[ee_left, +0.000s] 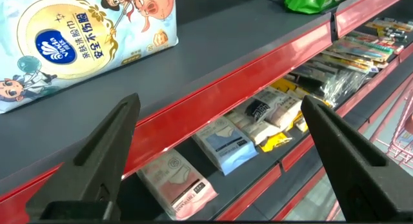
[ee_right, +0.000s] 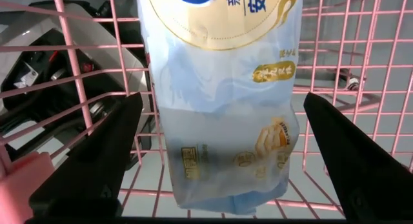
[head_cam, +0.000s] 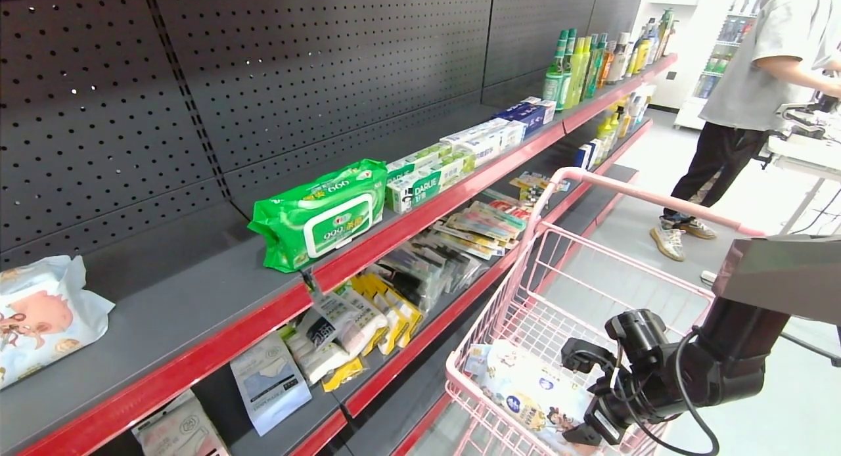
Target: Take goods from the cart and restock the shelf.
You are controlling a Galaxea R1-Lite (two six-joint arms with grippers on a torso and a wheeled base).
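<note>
- A store aisle backed with dark pegboard (head_cam: 328, 68); the grey shelf (head_cam: 197, 298) holds a white wipes pack (head_cam: 39, 318) at far left.
- Our left gripper (ee_left: 219, 101) hangs spread and empty by the shelf edge.
- In the pink cart (head_cam: 647, 198), our right gripper (ee_right: 222, 98), fingers apart, straddles a second pack (ee_right: 222, 146).
- We judge this the pick: close, then lift clear.

The green wipes pack (head_cam: 318, 213) on the shelf (head_cam: 197, 292) has white lettering on its lid label, and the green-and-white boxes (head_cam: 427, 179) beside it carry a bold printed name. The cartoon pack (ee_left: 84, 40), also on the shelf, and the pale pack (ee_right: 219, 101) in the cart (head_cam: 631, 194) each show a gold-ringed badge with small characters
</note>
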